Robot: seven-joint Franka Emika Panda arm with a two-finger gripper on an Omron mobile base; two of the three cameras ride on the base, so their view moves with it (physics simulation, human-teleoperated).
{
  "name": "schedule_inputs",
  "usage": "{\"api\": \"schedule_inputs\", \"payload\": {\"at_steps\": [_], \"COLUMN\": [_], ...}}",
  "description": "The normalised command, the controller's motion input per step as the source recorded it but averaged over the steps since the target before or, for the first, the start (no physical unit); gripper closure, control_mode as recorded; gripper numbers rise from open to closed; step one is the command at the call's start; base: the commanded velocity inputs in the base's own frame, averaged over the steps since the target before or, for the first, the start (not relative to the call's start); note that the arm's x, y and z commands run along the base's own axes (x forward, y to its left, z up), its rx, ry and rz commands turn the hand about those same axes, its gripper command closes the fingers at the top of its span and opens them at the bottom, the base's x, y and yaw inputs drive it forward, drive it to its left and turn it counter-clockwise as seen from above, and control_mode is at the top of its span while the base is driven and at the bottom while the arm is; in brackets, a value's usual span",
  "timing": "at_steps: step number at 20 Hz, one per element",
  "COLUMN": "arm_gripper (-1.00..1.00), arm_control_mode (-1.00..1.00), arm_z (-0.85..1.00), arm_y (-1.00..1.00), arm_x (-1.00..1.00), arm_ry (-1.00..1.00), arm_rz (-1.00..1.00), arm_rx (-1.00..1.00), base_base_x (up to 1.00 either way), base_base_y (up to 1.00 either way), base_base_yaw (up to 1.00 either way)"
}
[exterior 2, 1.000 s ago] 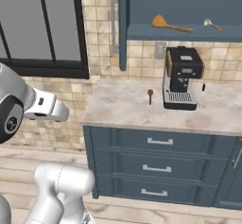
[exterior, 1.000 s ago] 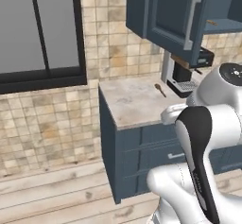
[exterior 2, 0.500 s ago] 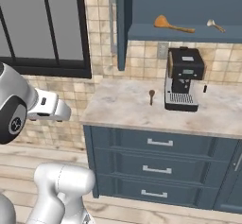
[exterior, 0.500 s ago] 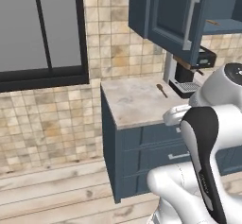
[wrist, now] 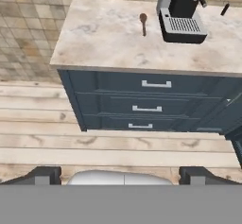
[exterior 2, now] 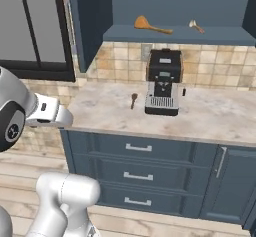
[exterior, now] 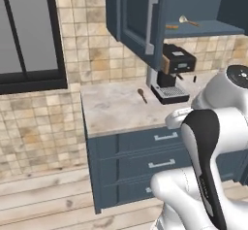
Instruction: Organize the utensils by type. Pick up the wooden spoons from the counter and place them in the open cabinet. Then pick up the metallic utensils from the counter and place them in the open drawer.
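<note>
The large orange wooden spoon (exterior 2: 150, 26) and the small cream-bowled spoon (exterior 2: 195, 26) lie on the shelf of the open cabinet (exterior 2: 176, 34), whose door (exterior: 140, 18) stands ajar. A short dark brown spoon (exterior 2: 133, 100) (wrist: 143, 22) rests on the counter, left of the coffee machine. My gripper (wrist: 121, 174) hangs well back from the counter over the wooden floor, open, nothing between its fingertips (wrist: 45, 175). A dark blue-grey corner (wrist: 237, 143) at the right edge may be the open drawer; too little shows to tell.
A black and silver coffee machine (exterior 2: 163, 83) stands on the marble counter (exterior 2: 105, 112). A small dark sliver (exterior 2: 184, 92) lies just right of it. Below are three shut drawer fronts (exterior 2: 139, 147) and a door with a long handle (exterior 2: 220, 162). A window (exterior: 26, 35) is at left.
The whole scene has slid left in both base views, so the base has moved. The spoons have stayed in place and the gripper has stayed open.
</note>
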Motion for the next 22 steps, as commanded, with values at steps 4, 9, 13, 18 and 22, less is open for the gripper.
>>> {"api": "schedule_inputs", "payload": {"at_steps": [4, 9, 13, 18, 22], "arm_gripper": [-1.0, -1.0, -1.0, -1.0, -1.0], "arm_control_mode": [1.0, 1.0, 1.0, 1.0, 1.0], "arm_z": [0.0, 0.0, 0.0, 0.0, 0.0], "arm_y": [0.0, 0.0, 0.0, 0.0, 0.0], "arm_x": [0.0, 0.0, 0.0, 0.0, 0.0], "arm_ry": [0.0, 0.0, 0.0, 0.0, 0.0], "arm_rz": [0.0, 0.0, 0.0, 0.0, 0.0], "arm_rx": [0.0, 0.0, 0.0, 0.0, 0.0], "base_base_x": [0.21, 0.09, 0.11, 0.53, 0.66], "base_base_y": [-0.68, -0.02, 0.0, -0.21, -0.1], "base_base_yaw": [0.0, 0.0, 0.0, 0.0, 0.0]}}
